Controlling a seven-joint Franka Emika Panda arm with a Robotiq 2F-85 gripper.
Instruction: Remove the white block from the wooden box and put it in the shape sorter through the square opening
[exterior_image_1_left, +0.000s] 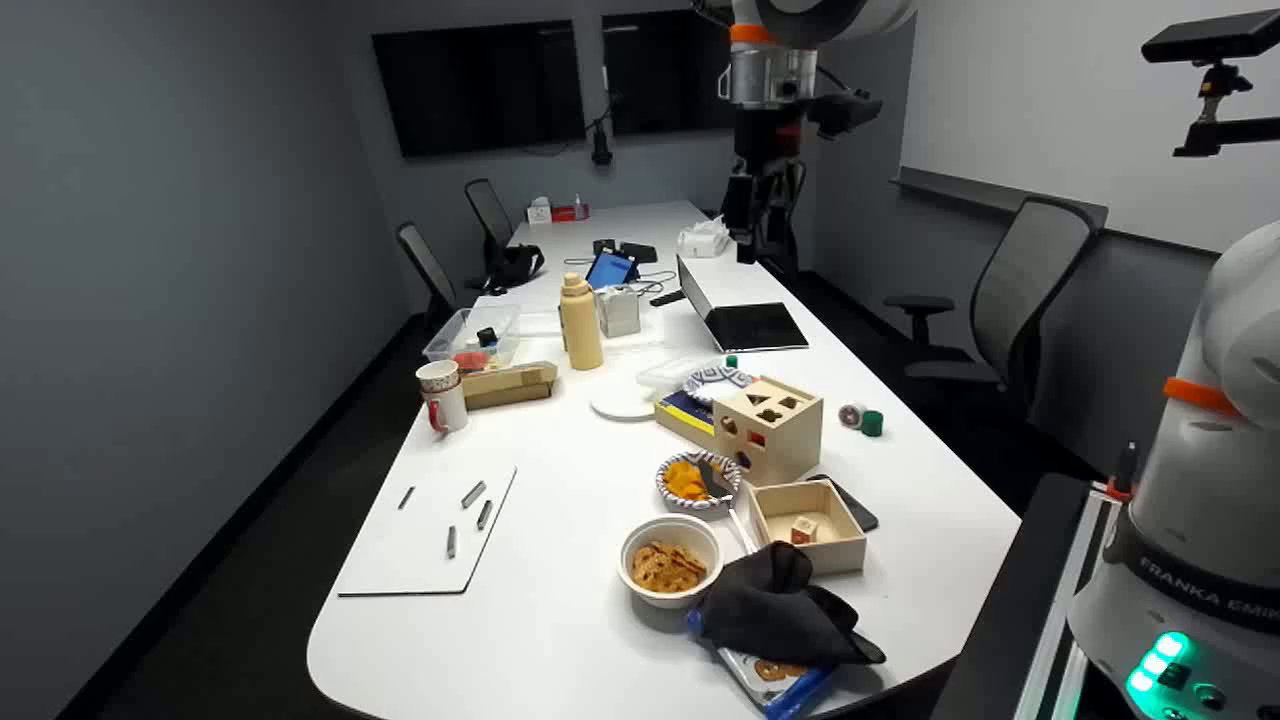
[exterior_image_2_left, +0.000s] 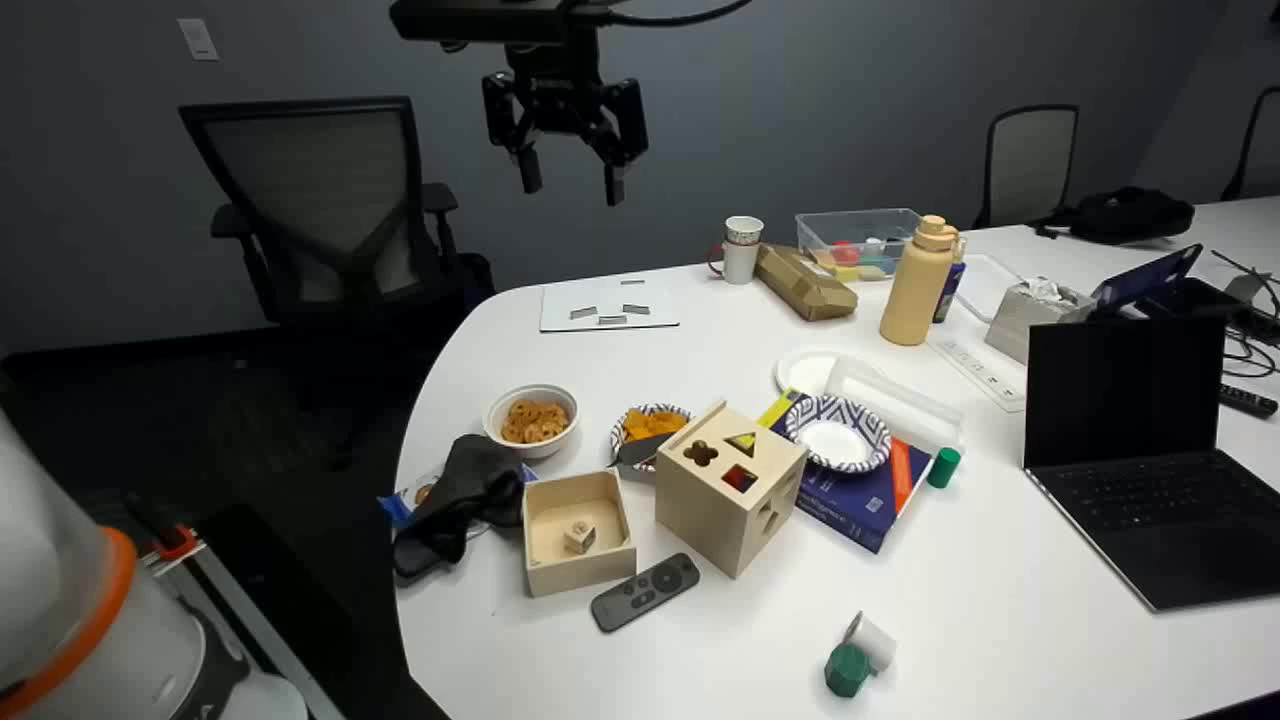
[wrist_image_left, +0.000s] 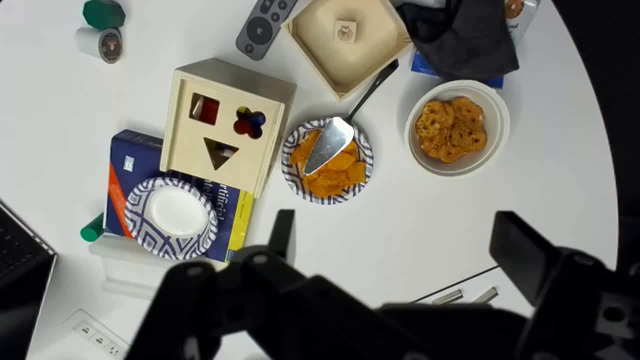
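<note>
Pale wood is noted, in an exterior view, as the material of the wooden box (exterior_image_1_left: 840, 558) and of the taller shape sorter (exterior_image_1_left: 790, 450), which are set near each other on the white worktop (exterior_image_1_left: 545, 620). The block (exterior_image_1_left: 804, 530) is contained in the wooden box, on its floor. A black cloth (exterior_image_1_left: 780, 610) is draped over a packet (exterior_image_1_left: 748, 672) beside the wooden box, and the arm (exterior_image_1_left: 770, 78) is held high.

In an exterior view, the fingers (exterior_image_2_left: 614, 186) are found spread wide and pointed downward, the grey wall (exterior_image_2_left: 780, 120) being seen through the gap between them. A square opening (exterior_image_2_left: 740, 478), a triangular hole (exterior_image_2_left: 743, 442) and a four-lobed hole (exterior_image_2_left: 702, 453) are cut in the top of the shape sorter. A remote control (exterior_image_2_left: 645, 592) is placed near both the wooden box and the shape sorter.

In the wrist view, the wide spacing of the fingers is confirmed, the worktop being seen between them. The block is located well inside the wooden box, apart from the visible sides, its upper face marked with a figure (wrist_image_left: 345, 33). A cake server (wrist_image_left: 327, 145) is rested on orange food (wrist_image_left: 335, 180) in a patterned dish (wrist_image_left: 367, 155); its black handle (wrist_image_left: 372, 91) is extended to beside the wooden box, where contact cannot be told. Biscuits (wrist_image_left: 450, 130) are held in a white bowl (wrist_image_left: 495, 147). A patterned plate (wrist_image_left: 172, 250) is set on a dark blue book (wrist_image_left: 227, 200) beside the shape sorter.
</note>
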